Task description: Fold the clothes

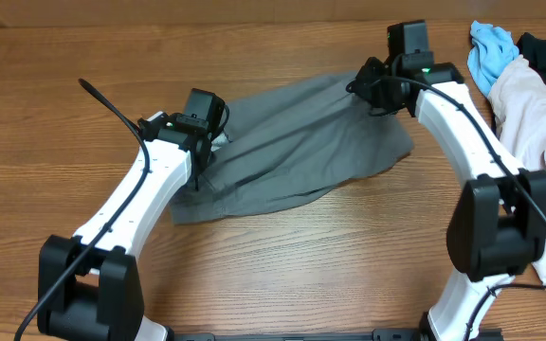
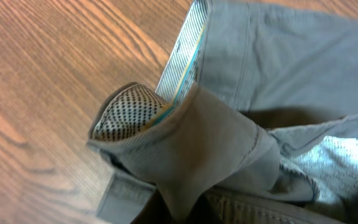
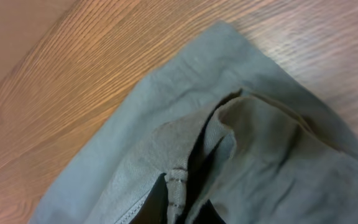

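The shorts [image 1: 301, 142] lie spread at the middle of the counter [image 1: 282, 265] in the overhead view, between the left arm [image 1: 150, 180] at their left edge and the right arm [image 1: 463, 123] at their far right corner (a pale pink garment [image 1: 538, 114] and a blue cloth [image 1: 493, 52] sit far right). In the left wrist view, the left jaws are closed on the waistband [image 2: 185, 143], its speckled lining [image 2: 129, 109] turned out. In the right wrist view, the right jaws are pinched shut on a raised grey fold [image 3: 260, 143].
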`<move>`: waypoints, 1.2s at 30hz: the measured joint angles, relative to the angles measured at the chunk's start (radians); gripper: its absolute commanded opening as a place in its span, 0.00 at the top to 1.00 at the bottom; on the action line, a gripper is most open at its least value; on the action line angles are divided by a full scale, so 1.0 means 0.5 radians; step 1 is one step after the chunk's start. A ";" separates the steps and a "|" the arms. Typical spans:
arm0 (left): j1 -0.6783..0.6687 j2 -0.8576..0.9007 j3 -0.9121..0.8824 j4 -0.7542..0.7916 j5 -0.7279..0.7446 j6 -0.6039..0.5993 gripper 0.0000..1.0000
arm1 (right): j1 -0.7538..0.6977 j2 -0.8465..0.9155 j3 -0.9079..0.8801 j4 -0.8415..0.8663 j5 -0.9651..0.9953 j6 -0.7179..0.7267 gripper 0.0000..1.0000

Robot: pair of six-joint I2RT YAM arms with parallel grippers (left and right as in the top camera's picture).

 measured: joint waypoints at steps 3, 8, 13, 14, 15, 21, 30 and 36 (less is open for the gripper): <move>0.049 0.046 0.000 0.094 -0.002 0.000 0.89 | 0.010 0.098 0.001 0.115 0.002 0.001 0.96; 0.089 0.157 0.000 0.234 -0.023 0.011 0.66 | 0.011 0.220 0.001 0.259 0.009 0.015 0.58; 0.092 0.227 0.025 0.331 -0.122 0.217 0.00 | -0.002 0.252 0.005 0.411 0.040 -0.035 0.07; 0.092 0.227 0.066 0.287 -0.149 0.272 0.00 | -0.005 0.252 0.019 0.427 0.039 -0.060 0.05; 0.092 0.226 0.123 0.240 -0.172 0.313 0.00 | -0.010 0.251 0.037 0.428 0.034 -0.091 0.04; 0.092 0.105 0.675 -0.179 -0.215 0.477 0.01 | -0.040 0.163 0.145 0.151 0.002 -0.217 0.06; 0.101 -0.125 0.823 -0.282 0.301 0.635 0.82 | -0.109 -0.143 0.203 -0.434 0.002 -0.281 0.96; 0.101 0.144 0.502 -0.156 0.597 0.716 0.96 | -0.081 -0.123 0.127 -0.504 0.001 -0.410 0.96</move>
